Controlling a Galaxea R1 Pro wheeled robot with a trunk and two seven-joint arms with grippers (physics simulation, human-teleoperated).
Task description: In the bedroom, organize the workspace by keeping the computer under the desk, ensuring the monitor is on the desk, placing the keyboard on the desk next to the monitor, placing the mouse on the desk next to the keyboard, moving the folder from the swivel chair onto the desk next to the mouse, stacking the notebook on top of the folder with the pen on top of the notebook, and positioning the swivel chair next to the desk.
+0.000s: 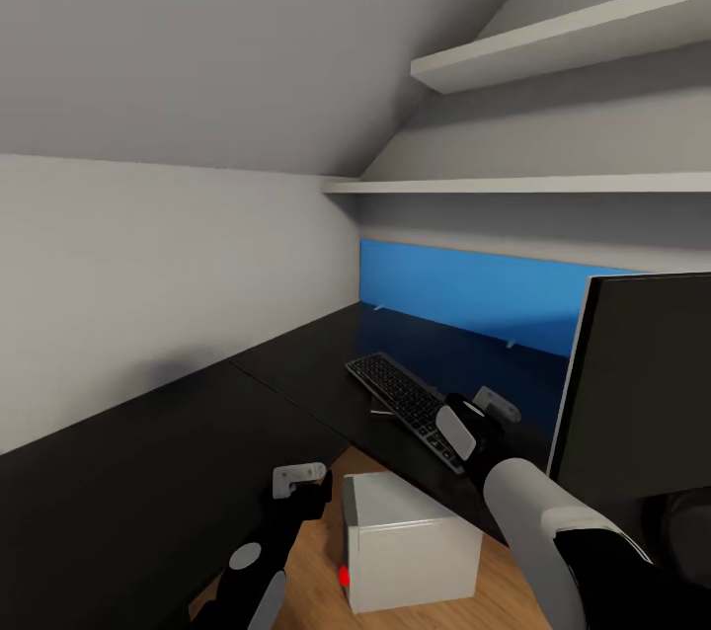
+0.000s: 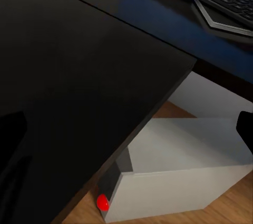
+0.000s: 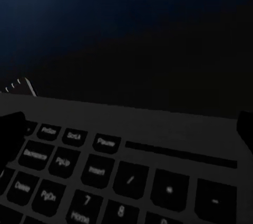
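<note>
The slim black keyboard (image 1: 395,391) lies at an angle on the black desk (image 1: 148,472), left of the black monitor (image 1: 642,383). My right gripper (image 1: 474,418) is open at the keyboard's near end. In the right wrist view its dark fingertips (image 3: 245,129) stand wide apart over the top key row (image 3: 105,182); contact cannot be told. The light grey computer (image 1: 410,541) sits on the wooden floor by the desk's inner corner, with its red light (image 2: 103,202) under the desk edge (image 2: 158,103). My left gripper (image 1: 299,477) hovers open just left of the computer.
A blue panel (image 1: 464,294) runs along the back of the desk. Two white shelves (image 1: 553,47) (image 1: 513,184) hang above it under the sloped grey wall. The desk's left wing (image 2: 68,76) is bare black top. The monitor blocks the right side.
</note>
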